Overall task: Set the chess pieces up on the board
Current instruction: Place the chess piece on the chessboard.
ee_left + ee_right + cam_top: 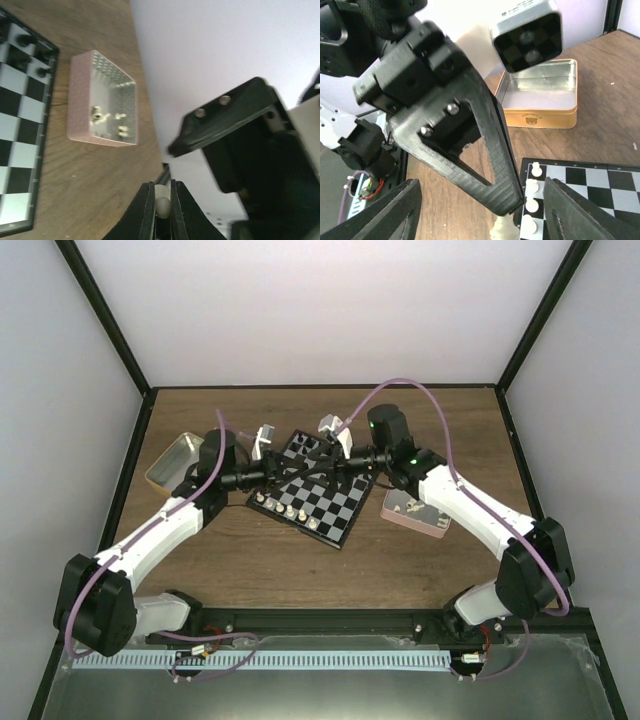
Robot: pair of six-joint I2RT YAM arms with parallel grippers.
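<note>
At the left of the table the yellow tin lies open, out of play. Our left pincer is closed tight on a cream-white piece, held in the air over the board, whose near-left edge already carries a row of white pieces. Facing it, our right pincer stands wide and holds nothing, its fingers to either side of the left one's tip. Further right sits the pink tray, a few pieces inside. We judge the step to be setting this piece down. We should draw the right arm clear first, then lower the piece upright onto its empty square, keeping off the standing row.
</note>
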